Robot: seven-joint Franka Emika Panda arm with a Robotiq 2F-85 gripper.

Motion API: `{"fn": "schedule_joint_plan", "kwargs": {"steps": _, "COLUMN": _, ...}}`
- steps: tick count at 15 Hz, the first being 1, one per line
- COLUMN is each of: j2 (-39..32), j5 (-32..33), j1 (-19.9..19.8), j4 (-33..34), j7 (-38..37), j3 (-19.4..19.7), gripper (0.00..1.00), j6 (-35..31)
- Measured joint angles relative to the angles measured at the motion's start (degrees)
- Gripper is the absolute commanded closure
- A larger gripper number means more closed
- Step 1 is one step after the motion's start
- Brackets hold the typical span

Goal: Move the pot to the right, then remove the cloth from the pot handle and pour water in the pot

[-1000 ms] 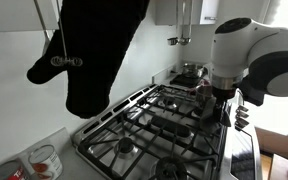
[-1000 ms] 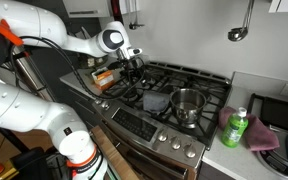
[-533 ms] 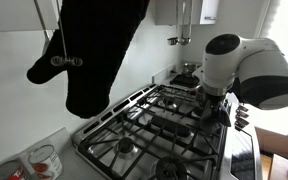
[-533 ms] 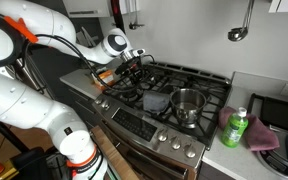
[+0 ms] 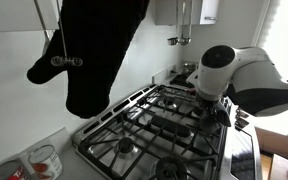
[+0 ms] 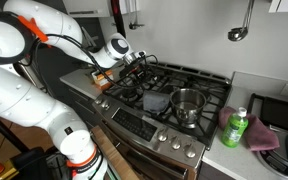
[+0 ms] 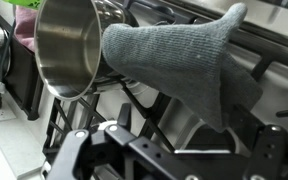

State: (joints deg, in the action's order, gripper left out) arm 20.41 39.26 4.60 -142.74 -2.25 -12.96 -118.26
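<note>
A shiny steel pot (image 6: 187, 103) stands on the stove's front burner. A grey mitt-like cloth (image 6: 156, 102) is draped over its handle. In the wrist view the pot (image 7: 69, 45) is at upper left and the cloth (image 7: 179, 65) hangs across the middle, just ahead of my gripper (image 7: 174, 160). The gripper's fingers are spread wide and hold nothing. In an exterior view the gripper (image 6: 139, 62) hovers over the front burners, close to the pot. In the exterior view from the stove's end, my arm (image 5: 219, 75) hides the pot.
The black gas stove grates (image 6: 199, 78) surround the pot. A green bottle (image 6: 234, 128) and a pink cloth (image 6: 262, 135) sit on the counter beside the stove. A black oven mitt (image 5: 94, 50) hangs close to one camera. A metal vessel (image 5: 189, 70) stands at the far back.
My arm has swung lower and closer over the stove, toward the pot and cloth. The pot and the cloth have not moved.
</note>
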Motion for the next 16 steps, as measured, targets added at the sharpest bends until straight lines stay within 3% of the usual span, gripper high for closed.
{"fn": "schedule_joint_plan", "kwargs": {"steps": 4, "j2": -1.1, "j5": 0.0, "j1": 0.8, "j4": -0.1, "j7": 1.6, "j3": 0.7, "gripper": 0.00, "j6": 0.0}}
{"fn": "schedule_joint_plan", "kwargs": {"steps": 5, "j2": -1.3, "j5": 0.0, "j1": 0.8, "j4": -0.1, "j7": 2.2, "j3": 0.9, "gripper": 0.06, "j6": 0.0}}
{"fn": "schedule_joint_plan", "kwargs": {"steps": 7, "j2": -1.4, "j5": 0.0, "j1": 0.8, "j4": -0.2, "j7": 3.3, "j3": 1.3, "gripper": 0.30, "j6": 0.0}}
{"fn": "schedule_joint_plan", "kwargs": {"steps": 8, "j2": -1.5, "j5": 0.0, "j1": 0.8, "j4": -0.3, "j7": 3.8, "j3": 1.5, "gripper": 0.31, "j6": 0.0}}
{"fn": "schedule_joint_plan", "kwargs": {"steps": 16, "j2": -1.9, "j5": 0.0, "j1": 0.8, "j4": -0.6, "j7": 5.9, "j3": 2.4, "gripper": 0.93, "j6": 0.0}}
